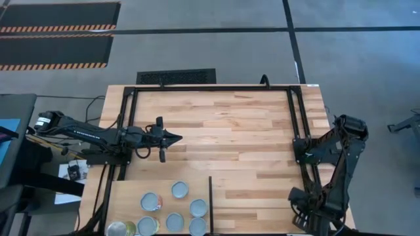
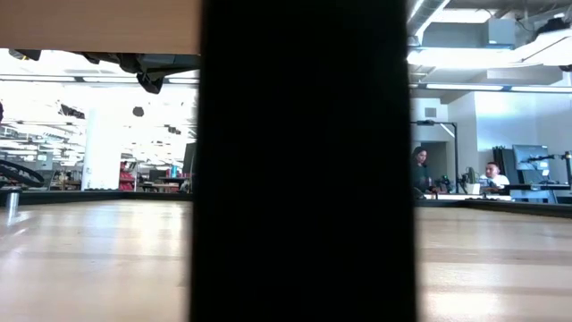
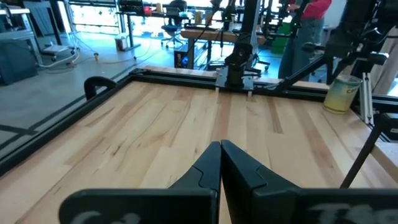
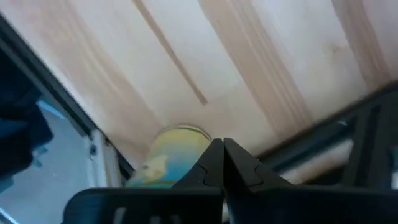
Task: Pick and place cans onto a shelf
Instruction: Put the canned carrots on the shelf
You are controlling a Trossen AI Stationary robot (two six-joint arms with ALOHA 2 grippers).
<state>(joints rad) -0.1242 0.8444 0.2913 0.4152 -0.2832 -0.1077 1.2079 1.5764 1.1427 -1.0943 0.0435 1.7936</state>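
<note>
Several cans with silvery round tops [image 1: 180, 190] stand on the pale shelf panel [image 1: 125, 193] at the table's near left, beside its thin dark divider [image 1: 210, 203]. Another can with a yellow label [image 3: 341, 93] stands on the tabletop near the right arm; it also shows in the right wrist view [image 4: 177, 155]. My left gripper [image 1: 172, 138] is shut and empty, held level over the table's left part, its tips [image 3: 221, 146] pointing right. My right gripper [image 4: 222, 144] is shut, just above that yellow can; the folded right arm [image 1: 328, 177] hides both in the high view.
A black frame [image 1: 295, 118] runs along the table's far, left and right sides. The bare plank tabletop [image 1: 230, 137] lies between the arms. In the low view the dark divider [image 2: 304, 161] blocks the middle. People sit in the room behind [image 2: 420, 174].
</note>
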